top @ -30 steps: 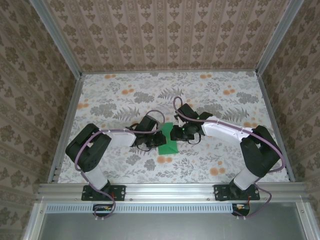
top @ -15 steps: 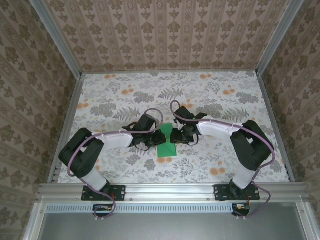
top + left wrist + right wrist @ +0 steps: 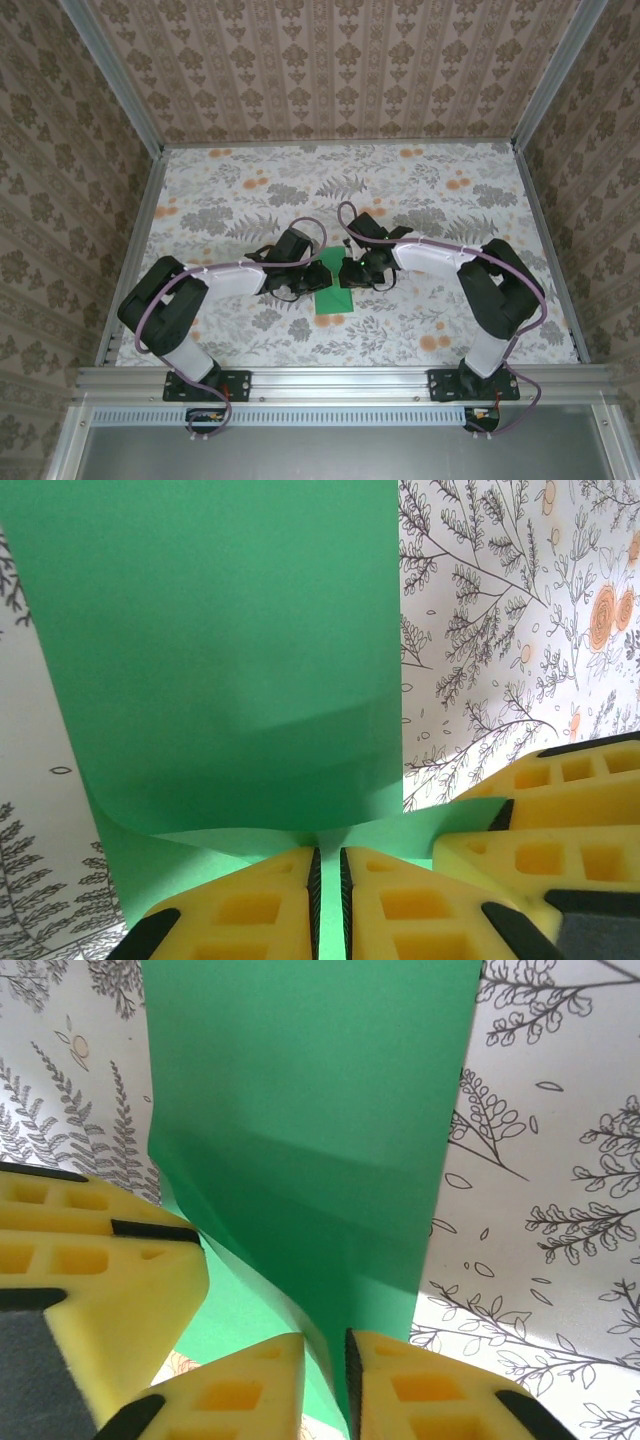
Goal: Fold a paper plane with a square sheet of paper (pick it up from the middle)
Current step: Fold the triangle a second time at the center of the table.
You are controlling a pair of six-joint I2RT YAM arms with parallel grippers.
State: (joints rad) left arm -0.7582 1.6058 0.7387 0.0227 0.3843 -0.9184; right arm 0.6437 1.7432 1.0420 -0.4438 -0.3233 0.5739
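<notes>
While pinching square sheet of paper with left gripper, and with right gripper still part open around its edge, facing across its near-far length.

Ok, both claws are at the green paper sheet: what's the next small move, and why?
Probably close the right claw, then move both claws together, low, to lay the curl flat. The left claw pinches, and the right claw is still part open around, the thin bright green paper sheet, which bows over a lower layer in a loose, uncreased curl. Moving as a pair should keep its edges aligned.
</notes>
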